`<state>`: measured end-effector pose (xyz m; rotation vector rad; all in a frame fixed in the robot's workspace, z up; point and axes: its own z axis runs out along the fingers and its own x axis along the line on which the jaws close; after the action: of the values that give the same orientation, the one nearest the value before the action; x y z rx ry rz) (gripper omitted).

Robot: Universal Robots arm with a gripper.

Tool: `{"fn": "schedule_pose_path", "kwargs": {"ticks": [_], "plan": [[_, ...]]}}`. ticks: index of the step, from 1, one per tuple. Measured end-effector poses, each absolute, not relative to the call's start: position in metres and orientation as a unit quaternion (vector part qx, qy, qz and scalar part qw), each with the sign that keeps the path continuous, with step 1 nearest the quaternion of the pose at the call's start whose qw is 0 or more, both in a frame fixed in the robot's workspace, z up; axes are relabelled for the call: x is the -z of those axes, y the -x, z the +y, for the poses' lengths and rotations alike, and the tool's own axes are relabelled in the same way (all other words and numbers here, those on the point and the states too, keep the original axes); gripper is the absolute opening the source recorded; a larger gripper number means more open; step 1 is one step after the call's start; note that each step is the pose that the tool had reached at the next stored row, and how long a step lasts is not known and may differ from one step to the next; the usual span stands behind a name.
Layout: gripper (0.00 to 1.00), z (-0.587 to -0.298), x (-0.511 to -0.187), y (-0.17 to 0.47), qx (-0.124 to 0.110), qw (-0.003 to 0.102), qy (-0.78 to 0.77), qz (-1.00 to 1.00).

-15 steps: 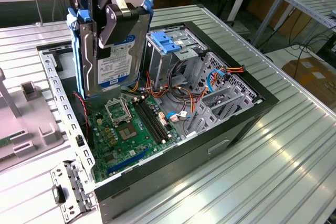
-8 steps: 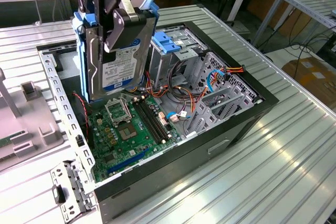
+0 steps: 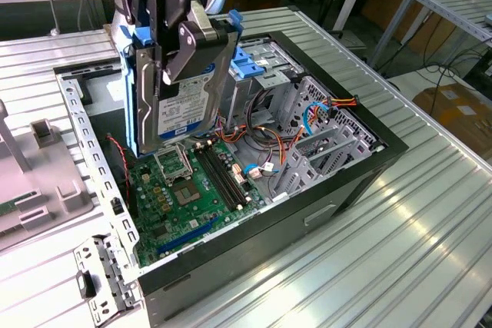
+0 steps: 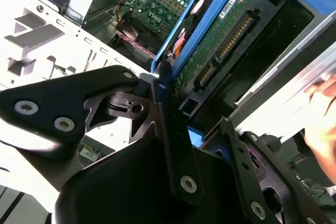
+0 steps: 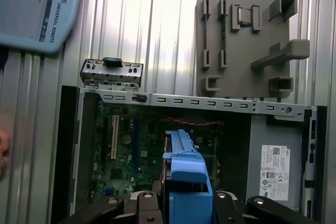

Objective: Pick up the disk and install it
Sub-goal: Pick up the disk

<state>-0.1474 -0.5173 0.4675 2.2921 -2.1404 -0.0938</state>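
The black metal gripper (image 3: 177, 67) has its fingers clamped on the disk (image 3: 188, 109), a flat rectangular silver hard drive with a white label and a blue stripe, framed by blue plastic carrier rails. The disk hangs on edge from the fingers, lifted clear of everything. In the second wrist view its green circuit-board underside (image 4: 220, 40) faces the camera. Directly beneath the gripper lies the open black computer case (image 3: 323, 205), and the lower edge of the disk is over the green motherboard (image 3: 177, 190). Beside the gripper, deeper in the case, stands the grey metal drive cage (image 3: 265, 74) with a blue plastic bracket on top. A tangle of coloured cables (image 3: 269, 140) lies between the cage and the board. The grip looks narrow and set high on the rails, so a jolt could let the heavy drive swing or slip, and its corner would strike the motherboard. If the disk comes to the cage tilted, its rails may jam, and the cables could snag. A person's hand (image 4: 323, 106) is beyond the side of the case, and a fast sweep might hit it
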Motion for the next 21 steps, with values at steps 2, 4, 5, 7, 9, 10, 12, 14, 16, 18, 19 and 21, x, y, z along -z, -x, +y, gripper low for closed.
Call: {"fn": "schedule_pose_path", "kwargs": {"ticks": [2, 4, 5, 7, 9, 10, 12, 14, 16, 18, 19, 21], "plan": [[0.37, -0.521, -0.467, 0.146, 0.030, 0.002, -0.731, -0.682], [0.37, -0.525, -0.467, 0.144, 0.030, 0.002, -0.731, -0.682], [0.37, -0.527, -0.468, 0.143, 0.030, 0.002, -0.731, -0.682], [0.37, -0.530, -0.467, 0.142, 0.030, 0.002, -0.731, -0.682], [0.37, -0.533, -0.468, 0.141, 0.030, 0.002, -0.731, -0.682], [0.37, -0.535, -0.467, 0.140, 0.030, 0.002, -0.731, -0.682], [0.37, -0.538, -0.468, 0.139, 0.030, 0.002, -0.731, -0.682], [0.37, -0.542, -0.468, 0.136, 0.030, 0.002, -0.731, -0.682], [0.37, -0.544, -0.467, 0.133, 0.030, 0.002, -0.731, -0.682], [0.37, -0.546, -0.467, 0.132, 0.030, 0.002, -0.731, -0.682], [0.37, -0.547, -0.468, 0.131, 0.030, 0.002, -0.731, -0.682], [0.37, -0.548, -0.468, 0.129, 0.030, 0.002, -0.731, -0.682]]}}
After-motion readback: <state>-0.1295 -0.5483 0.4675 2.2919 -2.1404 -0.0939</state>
